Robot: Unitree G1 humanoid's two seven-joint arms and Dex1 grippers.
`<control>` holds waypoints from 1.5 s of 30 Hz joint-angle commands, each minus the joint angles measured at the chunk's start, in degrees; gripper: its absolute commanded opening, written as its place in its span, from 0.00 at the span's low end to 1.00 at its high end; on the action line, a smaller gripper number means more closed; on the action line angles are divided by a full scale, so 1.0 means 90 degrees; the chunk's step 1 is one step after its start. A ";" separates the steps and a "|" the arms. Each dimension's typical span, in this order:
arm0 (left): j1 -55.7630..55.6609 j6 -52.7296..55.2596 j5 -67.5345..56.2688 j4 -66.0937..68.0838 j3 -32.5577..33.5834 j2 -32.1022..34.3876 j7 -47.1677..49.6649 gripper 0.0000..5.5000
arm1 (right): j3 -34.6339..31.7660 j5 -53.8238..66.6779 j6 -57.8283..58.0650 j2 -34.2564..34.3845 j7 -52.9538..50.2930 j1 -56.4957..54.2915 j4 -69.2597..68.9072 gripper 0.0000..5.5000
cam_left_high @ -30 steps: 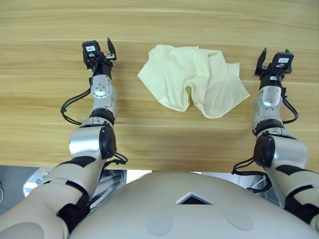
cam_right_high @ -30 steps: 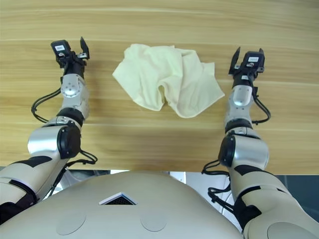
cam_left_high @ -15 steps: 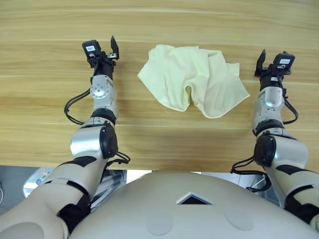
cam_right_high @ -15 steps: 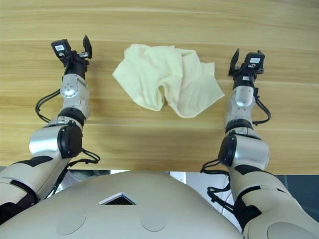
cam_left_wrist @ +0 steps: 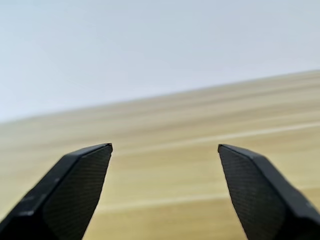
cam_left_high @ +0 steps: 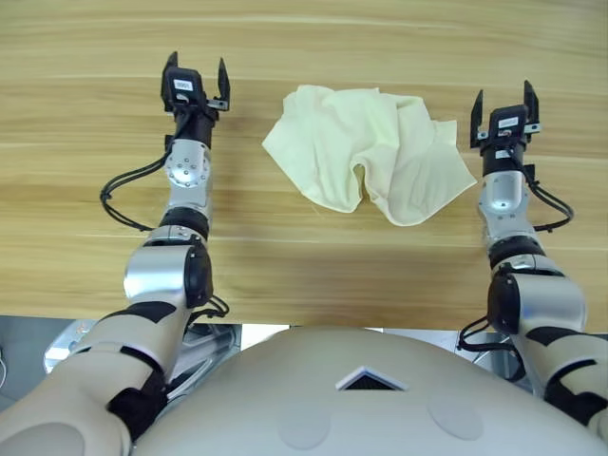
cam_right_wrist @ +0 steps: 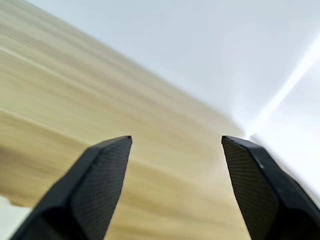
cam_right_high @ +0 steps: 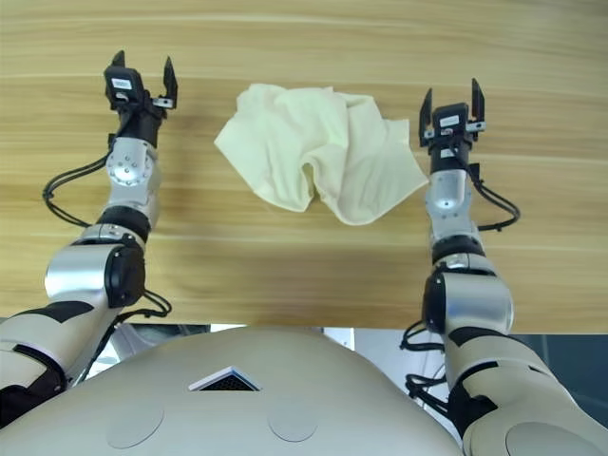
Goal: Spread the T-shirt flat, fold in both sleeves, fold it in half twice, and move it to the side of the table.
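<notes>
Left eye view, shirt: the crumpled pale-yellow fabric T-shirt sits in a lumpy heap around the middle of the light wooden plank table, a bit toward the far side, between the two arms. It's all bumps and creases with a notch along the near edge, and I honestly can't pick out the sleeves or the collar.

Spread flat: nope, not done. It's bunched up and doubled over on itself.

Sleeves: not folded in as far as I can tell, since there's no tidy edge anywhere.

Halving twice: not started. That's a heap, not a rectangle.

Move to the side: not done either, it's sitting mid-table.

Left gripper: the black two-finger left gripper has its fingers spread wide with nothing in them. It's off to the left of the shirt, well apart from it, over bare wood.

Right gripper: the matching black right gripper is also wide and empty, just beside the shirt's right edge. It looks clear of the cloth rather than touching.

Left wrist view: two dark textured fingertips stand far apart with just wood grain between them.

My read: we're basically at square one. Every step is left to do, and grabbing the shirt's edges to pull it flat looks like the first job.
</notes>
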 commanded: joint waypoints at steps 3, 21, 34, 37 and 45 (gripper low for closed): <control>0.1434 0.0058 -0.0668 -0.2984 0.0157 0.0520 -0.0765 0.72 | -0.0528 -0.0328 0.0462 -0.1216 0.0118 0.2048 -0.2929 0.60; 0.5481 0.0789 0.3432 -0.7689 -0.1445 0.2558 -0.2148 0.72 | 0.0510 0.0121 0.1428 -0.2561 0.4427 0.6126 -0.7292 0.60; 0.3421 0.0796 0.5741 -0.6300 -0.3454 0.2379 -0.1199 0.72 | 0.0683 -0.0650 0.1484 -0.2436 0.4039 0.4798 -0.6392 0.60; 0.3117 0.0912 0.5889 -0.6048 -0.3721 0.2350 -0.0971 0.72 | 0.0713 -0.0714 0.1466 -0.2419 0.3997 0.4732 -0.6381 0.60; 0.2438 0.1156 0.6158 -0.5514 -0.4336 0.2212 -0.0530 0.72 | 0.0806 -0.0870 0.1406 -0.2369 0.3889 0.4503 -0.6248 0.60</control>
